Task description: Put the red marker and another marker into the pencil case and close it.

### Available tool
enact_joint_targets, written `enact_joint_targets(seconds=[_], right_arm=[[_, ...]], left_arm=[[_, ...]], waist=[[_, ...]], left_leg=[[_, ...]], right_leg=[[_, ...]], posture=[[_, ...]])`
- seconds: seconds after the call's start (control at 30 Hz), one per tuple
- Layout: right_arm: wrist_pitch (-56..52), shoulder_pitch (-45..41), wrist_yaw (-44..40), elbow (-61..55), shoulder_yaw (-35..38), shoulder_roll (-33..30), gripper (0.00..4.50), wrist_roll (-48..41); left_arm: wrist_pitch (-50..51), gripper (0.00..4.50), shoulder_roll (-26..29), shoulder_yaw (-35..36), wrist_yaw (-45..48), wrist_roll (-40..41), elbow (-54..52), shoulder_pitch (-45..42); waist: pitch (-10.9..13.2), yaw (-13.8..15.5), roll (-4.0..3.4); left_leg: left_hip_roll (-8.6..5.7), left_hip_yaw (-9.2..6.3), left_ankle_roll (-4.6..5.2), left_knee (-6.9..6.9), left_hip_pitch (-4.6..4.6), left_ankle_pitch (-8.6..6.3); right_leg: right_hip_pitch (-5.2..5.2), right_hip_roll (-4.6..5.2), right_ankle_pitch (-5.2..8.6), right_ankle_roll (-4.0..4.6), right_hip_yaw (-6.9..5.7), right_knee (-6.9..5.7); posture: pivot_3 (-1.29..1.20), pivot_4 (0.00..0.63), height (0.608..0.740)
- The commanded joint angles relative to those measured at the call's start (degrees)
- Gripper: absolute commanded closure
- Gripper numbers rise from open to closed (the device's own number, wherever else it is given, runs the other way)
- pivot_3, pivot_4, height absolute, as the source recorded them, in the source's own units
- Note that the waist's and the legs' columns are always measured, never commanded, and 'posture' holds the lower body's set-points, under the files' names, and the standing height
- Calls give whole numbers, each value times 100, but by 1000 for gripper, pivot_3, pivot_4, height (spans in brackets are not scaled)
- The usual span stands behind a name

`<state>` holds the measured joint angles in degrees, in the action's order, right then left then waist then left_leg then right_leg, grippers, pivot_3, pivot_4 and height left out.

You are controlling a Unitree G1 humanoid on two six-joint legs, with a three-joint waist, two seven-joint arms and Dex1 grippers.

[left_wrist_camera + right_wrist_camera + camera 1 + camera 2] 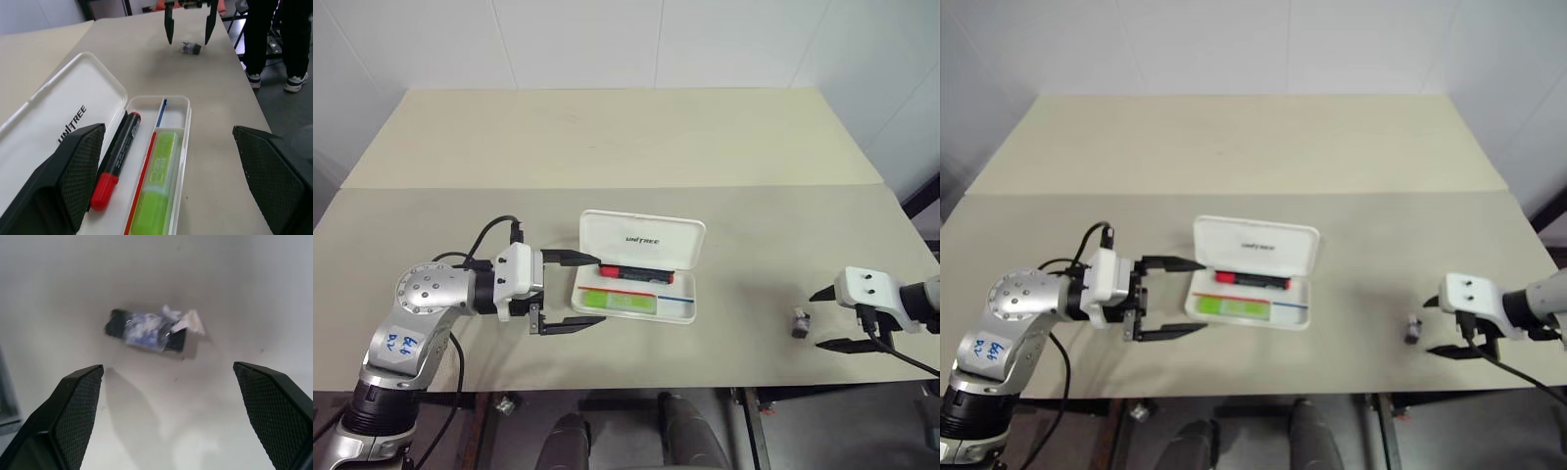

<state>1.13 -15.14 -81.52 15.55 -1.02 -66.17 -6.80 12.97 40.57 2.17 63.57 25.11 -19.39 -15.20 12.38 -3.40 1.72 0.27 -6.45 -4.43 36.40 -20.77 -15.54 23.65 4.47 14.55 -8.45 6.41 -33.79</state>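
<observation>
Two beige table (607, 137) sections are seen butted together before white walls. In the left wrist view, a person's dark trouser legs and shoes (274, 44) are shown beside the table. The white pencil case (641, 242) lies open mid-table, with the red marker (631, 272) and the green marker (619, 302) inside. The left gripper (579, 291) is held spread at the case's left edge; the right gripper (830, 318) is spread around a small dark wrapped object (146, 330).
</observation>
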Motion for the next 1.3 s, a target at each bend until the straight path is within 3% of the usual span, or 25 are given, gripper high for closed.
enact_joint_targets(seconds=[0.03,0.43,0.77,0.87,1.2,1.3], right_arm=[[148,-251,-112,-60,-56,87,0,-16],[193,-693,24,-45,-243,475,0,6],[-40,-272,-168,-310,-223,224,0,-2],[-186,-226,-185,-387,-235,187,615,-13],[-686,-12,130,-656,-55,142,4015,-49],[-917,105,295,-994,117,164,4136,-180]], left_arm=[[-103,16,6,45,-63,33,-101,-69],[-88,16,-14,2,-158,26,-148,-69],[-122,16,-25,-54,-218,1,-127,-94],[-137,0,-38,-81,-230,-22,-96,-130],[-185,0,-38,-70,-210,-10,-68,-135],[-226,0,-25,-58,-178,-5,-23,-144]], waist=[[0,1,0],[0,0,0],[0,20,0],[0,19,0],[0,18,1],[0,13,1]], left_leg=[[0,0,0,0,1,0],[0,2,0,-2,5,0],[0,2,0,-9,11,0],[0,2,0,-9,13,0],[0,2,0,-10,19,0],[0,3,0,-7,19,0]], right_leg=[[-1,0,0,0,0,-1],[-3,0,0,0,4,-1],[-6,0,4,2,4,-2],[-8,0,4,2,4,-2],[-13,0,5,4,4,-2],[-15,0,5,3,4,-2]], posture=[[0,150,740],[0,150,740],[0,150,740],[0,150,740],[0,150,740],[0,150,740]])
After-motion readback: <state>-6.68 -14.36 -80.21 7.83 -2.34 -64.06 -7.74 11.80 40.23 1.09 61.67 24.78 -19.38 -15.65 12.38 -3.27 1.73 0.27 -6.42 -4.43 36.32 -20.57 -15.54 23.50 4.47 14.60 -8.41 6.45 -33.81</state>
